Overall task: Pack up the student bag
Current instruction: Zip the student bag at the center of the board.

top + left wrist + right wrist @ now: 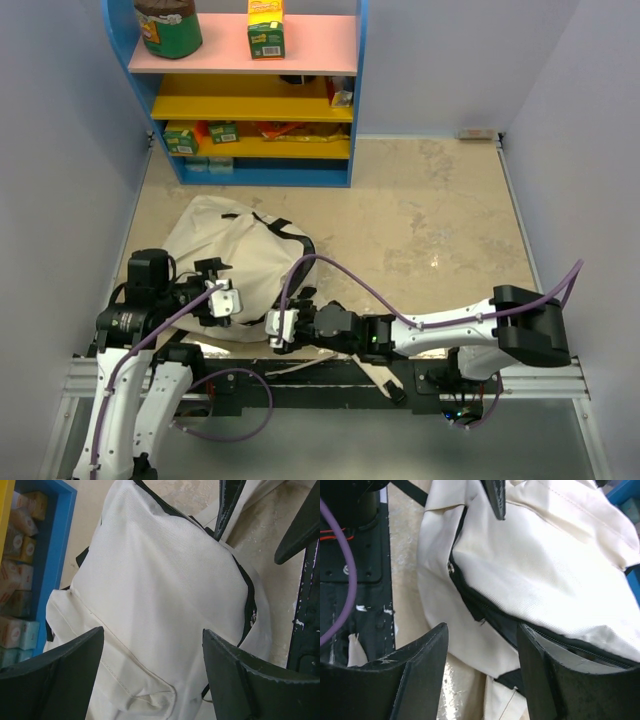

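The student bag (232,252) is a big cream canvas bag lying flat on the floor just beyond the arm bases. My left gripper (222,300) hovers over its near left part. In the left wrist view it (153,632) is open, with cream cloth (160,580) and a stitched pocket corner below and nothing held. My right gripper (281,328) sits at the bag's near edge. In the right wrist view it (482,627) is open, and the bag (545,570) and its black zip opening (485,611) run between its fingers.
A blue shelf unit (355,120) with pink and yellow boards stands at the back, holding a green canister (168,25), a yellow box (266,27) and snack packs. Grey walls close both sides. A black rail (330,378) and purple cables run along the near edge.
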### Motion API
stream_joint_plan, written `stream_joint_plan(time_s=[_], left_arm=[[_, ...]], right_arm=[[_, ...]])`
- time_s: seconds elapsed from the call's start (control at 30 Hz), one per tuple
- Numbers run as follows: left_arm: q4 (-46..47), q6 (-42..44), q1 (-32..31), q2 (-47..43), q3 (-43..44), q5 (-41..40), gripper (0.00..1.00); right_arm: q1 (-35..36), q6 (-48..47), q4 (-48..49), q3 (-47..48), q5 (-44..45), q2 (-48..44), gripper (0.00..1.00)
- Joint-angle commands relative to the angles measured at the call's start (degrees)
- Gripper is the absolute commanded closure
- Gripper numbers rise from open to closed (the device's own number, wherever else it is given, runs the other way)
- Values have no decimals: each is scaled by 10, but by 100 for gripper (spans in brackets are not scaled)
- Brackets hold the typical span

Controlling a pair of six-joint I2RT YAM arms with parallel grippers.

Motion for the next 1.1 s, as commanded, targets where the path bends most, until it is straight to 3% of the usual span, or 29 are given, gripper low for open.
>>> stream_joint_plan(time_s=[0.0,0.37,0.6,0.7,0.8,1.07], left_arm=[[21,-17,-2,-4,-6,17,18],[16,-13,-2,-8,-5,16,18],[12,-2,-2,-10,-9,13,18],[9,5,-2,-9,-8,15,18],[1,13,-2,-8,-4,18,18],[-19,50,-2,-7,-1,18,17]], right_arm=[[1,-40,39,37,21,15,42],[2,-45,24,83,-3,81,54],[2,-28,6,96,-17,86,88],[1,-18,-4,96,-20,87,96],[2,-12,-11,93,-24,86,100],[2,8,-51,89,-36,65,100]])
